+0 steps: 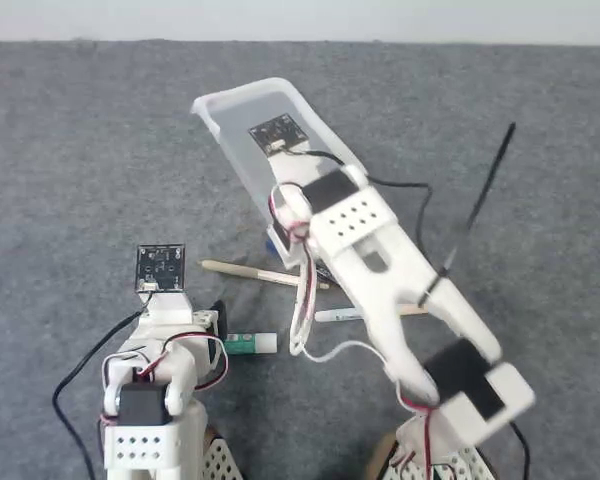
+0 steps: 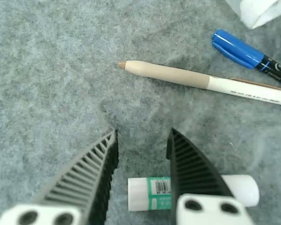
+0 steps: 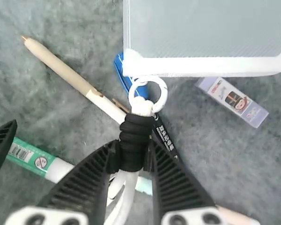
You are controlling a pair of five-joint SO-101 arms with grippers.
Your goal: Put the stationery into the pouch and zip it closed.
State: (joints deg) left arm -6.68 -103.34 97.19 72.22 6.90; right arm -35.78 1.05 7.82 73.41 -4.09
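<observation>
Translucent white pouch [image 1: 245, 115], its black pull cord [image 3: 133, 133] pinched by right claw [image 3: 133, 146]; left claw [image 2: 143, 133] gapes.

Colours I see, on grey speckled mat [image 1: 70, 150]:
Pouch [image 1: 265, 115] frosted clear, white edging; zip pull [image 3: 136, 124] black cord, white ring. Pen [image 2: 178, 75] beige and white. Marker [image 2: 236, 48] blue cap, black barrel. Glue stick [image 1: 250, 344] white, green label. Left gripper [image 2: 143, 131], right gripper [image 3: 133, 145]: black ribbed jaws.

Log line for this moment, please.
right gripper: jaws shut on zipper pull | left gripper: jaws open above glue stick | beige pen, blue pen, glue stick, eraser on table outside pouch
</observation>
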